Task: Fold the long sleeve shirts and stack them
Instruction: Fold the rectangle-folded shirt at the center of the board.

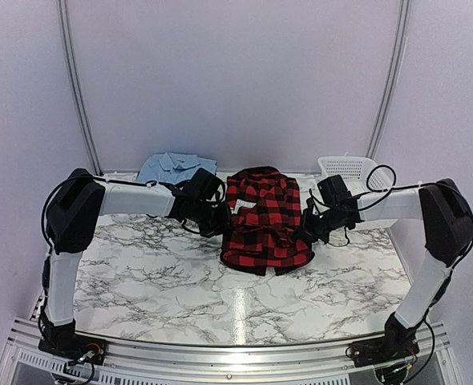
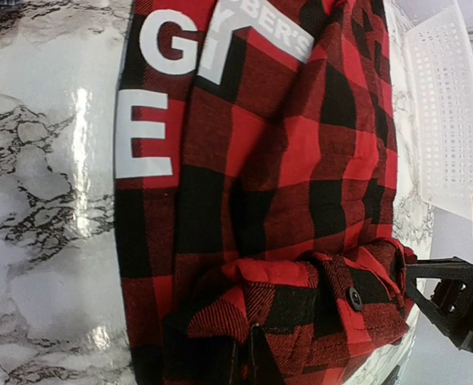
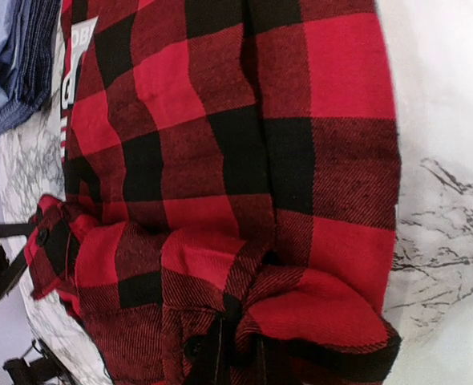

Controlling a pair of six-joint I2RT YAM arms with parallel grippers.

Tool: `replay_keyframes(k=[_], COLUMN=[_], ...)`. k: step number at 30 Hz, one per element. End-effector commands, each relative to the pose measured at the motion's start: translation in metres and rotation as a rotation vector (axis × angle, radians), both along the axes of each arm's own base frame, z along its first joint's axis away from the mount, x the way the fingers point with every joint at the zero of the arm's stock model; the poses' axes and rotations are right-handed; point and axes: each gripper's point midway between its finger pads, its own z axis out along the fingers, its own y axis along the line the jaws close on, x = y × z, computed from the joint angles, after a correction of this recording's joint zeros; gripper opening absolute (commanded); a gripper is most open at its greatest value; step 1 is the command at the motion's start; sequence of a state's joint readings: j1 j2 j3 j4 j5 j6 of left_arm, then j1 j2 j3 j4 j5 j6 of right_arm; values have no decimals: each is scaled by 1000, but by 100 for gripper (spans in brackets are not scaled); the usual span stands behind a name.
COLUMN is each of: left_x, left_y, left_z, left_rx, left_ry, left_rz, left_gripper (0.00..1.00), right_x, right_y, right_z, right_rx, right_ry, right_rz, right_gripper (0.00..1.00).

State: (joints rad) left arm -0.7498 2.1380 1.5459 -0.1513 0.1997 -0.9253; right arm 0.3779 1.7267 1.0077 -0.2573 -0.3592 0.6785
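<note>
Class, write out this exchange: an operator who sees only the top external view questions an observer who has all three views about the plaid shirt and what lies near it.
Operator: From above, the plaid shirt shows red and black checks and a small white patch. Is anything printed on it?
Observer: Yes. The left wrist view shows large white block letters along one edge.
Operator: Behind the left arm I can make out a light blue shirt. Is it alone there?
Observer: No. The right wrist view shows a dark blue checked shirt lying right against it.
</note>
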Motion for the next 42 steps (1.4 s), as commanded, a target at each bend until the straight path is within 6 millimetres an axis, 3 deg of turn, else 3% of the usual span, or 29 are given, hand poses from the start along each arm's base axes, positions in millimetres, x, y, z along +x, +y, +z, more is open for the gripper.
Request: replay_keyframes(k=[1,4,6,9,12,16,22,27,37,42], left_x=[14,17,21,25,19,-3,-48,-72,-73,-77], left_y=[2,7,13,22,34,43,40,29,18,11], left_z=[1,9,21,42,47,30,9,-6,-21,-27], left_rx=[-5,-8,-1,5,40,51,37,19,-53,-81], left_ry=[-21,-49,-89,-145,-167,-111,-55,-37,-30,6], left_rz=[-21,-21,-17,-19,-16,-45,-132,-164,-141,-144], left_gripper=[10,36,57,68,69,66,63,57,52,39], right_x=[28,32,31,26,17,0,-35,-48,-48,-49], right_y=[6,5,1,-13,-30,-40,-35,-39,-34,-33], right_z=[26,32,37,46,53,54,33,14,-18,-15], right_rx=[13,-4,-26,-103,-235,-277,-255,-258,-248,-241], right_ry=[-122,-152,-177,-219,-254,-264,-279,-284,-265,-253], right_rz=[31,36,42,35,21,39,130,141,156,150], right_gripper=[13,36,44,51,51,53,54,49,47,36])
